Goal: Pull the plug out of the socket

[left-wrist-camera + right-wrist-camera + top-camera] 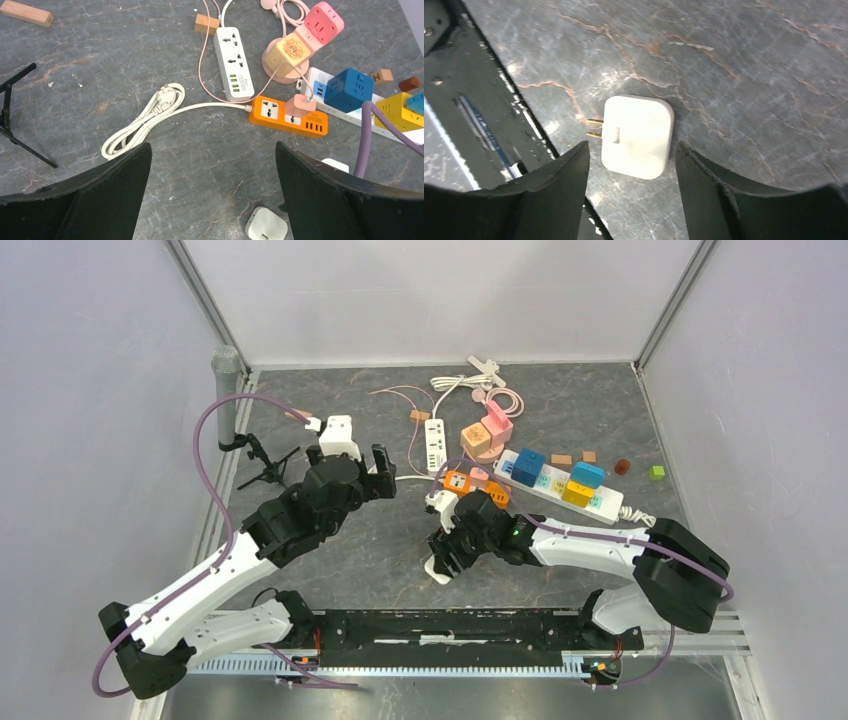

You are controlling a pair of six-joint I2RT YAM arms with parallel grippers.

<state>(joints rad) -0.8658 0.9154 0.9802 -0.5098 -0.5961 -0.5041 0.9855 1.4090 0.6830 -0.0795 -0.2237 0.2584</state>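
A white plug [636, 136] lies loose on the grey table with its two brass prongs bare; it also shows in the top view [438, 571] and the left wrist view [266, 224]. My right gripper [631, 145] is open just above it, one finger on each side, not touching; in the top view it [441, 548] hangs near the table's front edge. An orange power strip [290, 116] lies further back with a pink plug [300, 106] seated in it. My left gripper [212, 165] is open and empty, above bare table short of the strip.
A white power strip [233, 62], pink and yellow cube sockets [300, 42] and a long white strip with blue and yellow cubes [560, 485] lie at the back. A coiled white cable [145, 120], a black tripod [265, 462] and wooden blocks lie left. A black rail [450, 625] runs along the front edge.
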